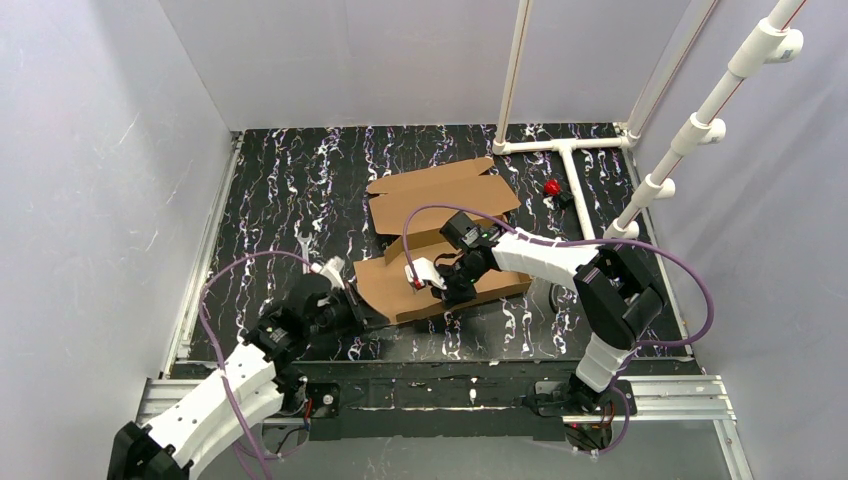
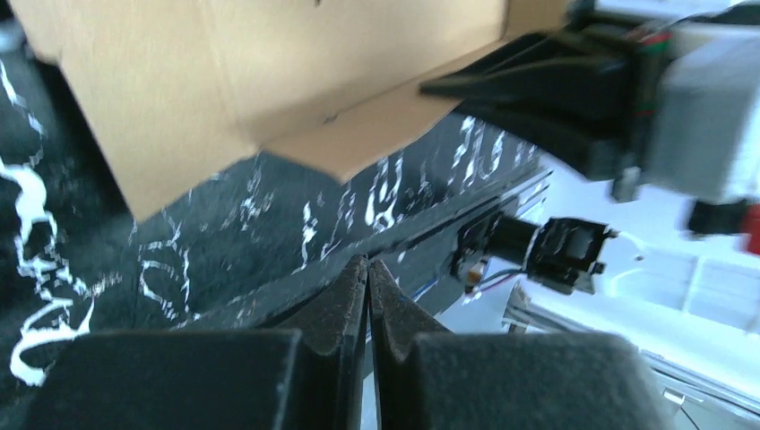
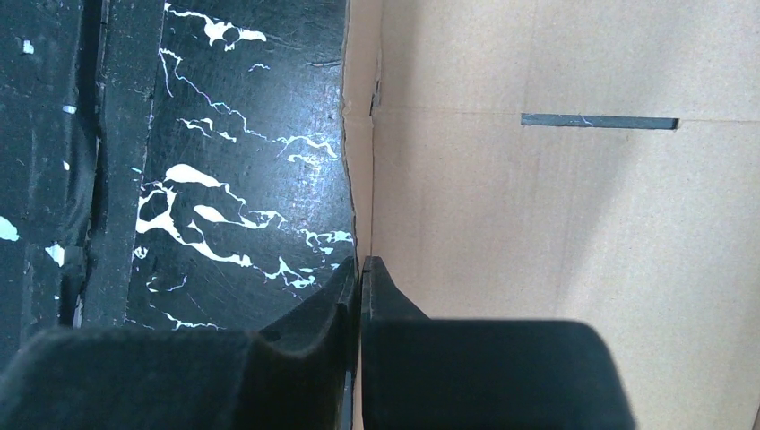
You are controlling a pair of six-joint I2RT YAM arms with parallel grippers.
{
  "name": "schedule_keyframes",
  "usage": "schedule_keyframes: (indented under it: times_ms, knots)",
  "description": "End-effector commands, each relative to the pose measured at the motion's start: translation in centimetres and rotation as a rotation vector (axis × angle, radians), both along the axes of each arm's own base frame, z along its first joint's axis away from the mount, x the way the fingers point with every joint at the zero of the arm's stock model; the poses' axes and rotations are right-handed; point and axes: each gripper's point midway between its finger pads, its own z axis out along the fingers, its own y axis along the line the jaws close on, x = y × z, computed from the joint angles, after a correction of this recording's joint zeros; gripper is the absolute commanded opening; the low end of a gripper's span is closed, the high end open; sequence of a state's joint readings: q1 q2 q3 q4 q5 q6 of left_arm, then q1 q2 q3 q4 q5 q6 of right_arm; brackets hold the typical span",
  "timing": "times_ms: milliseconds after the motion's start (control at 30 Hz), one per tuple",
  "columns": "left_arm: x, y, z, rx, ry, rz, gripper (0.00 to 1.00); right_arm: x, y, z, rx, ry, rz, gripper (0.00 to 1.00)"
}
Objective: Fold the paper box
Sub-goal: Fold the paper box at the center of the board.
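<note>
Your right claw [image 3: 359, 265] pinches the seemingly light, stiff brown corrugated-cardboard paper box [image 3: 556, 269] by the edge between its tips; left claw [image 2: 367, 265] clenched empty.

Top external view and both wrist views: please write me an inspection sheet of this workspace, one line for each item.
Surface: black tabletop with white marbled veins, no damage seen.
Job's things: brown corrugated cardboard paper box at the centre, only partly folded, its rear panel not closed.
Clutter: small red object at the rear right, apart from the box; too small to identify.
Grippers: left pincer shut and empty, near the box's front left corner; right pincer closed at a box edge and appears to pinch it.
Cables: purple cables loop from both arms; the right arm's arches over the box.
Surroundings: white plastic pipe frame at the rear right; plain white walls.
</note>
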State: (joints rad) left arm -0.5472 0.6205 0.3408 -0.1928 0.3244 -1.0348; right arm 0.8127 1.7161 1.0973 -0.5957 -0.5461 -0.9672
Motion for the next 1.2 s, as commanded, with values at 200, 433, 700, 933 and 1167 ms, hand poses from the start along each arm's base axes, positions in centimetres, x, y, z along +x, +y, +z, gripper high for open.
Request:
schedule_keyframes:
  times_ms: [200,433,700,933,1167]
  knots:
    - [-0.5,-3.1,-5.0,0.084,0.159,0.013,0.03,-1.2,-0.3,-0.4,-0.018,0.077,0.001,0.12]
    - [3.5,-3.2,-5.7,0.174,0.101,0.136,0.04,-3.1,-0.8,0.1,0.022,0.116,0.079,0.14]
    - [4.8,-5.4,-6.0,0.145,0.118,0.105,0.04,-3.5,-0.6,0.1,0.034,0.112,0.085,0.15]
    - [4.4,-8.5,-6.1,0.069,0.147,-0.007,0.04,-2.7,0.1,-0.2,0.038,0.098,0.029,0.11]
    - [2.8,-10.8,-6.9,0.013,0.164,-0.184,0.04,-2.6,0.0,-0.5,0.036,0.090,0.021,0.11]
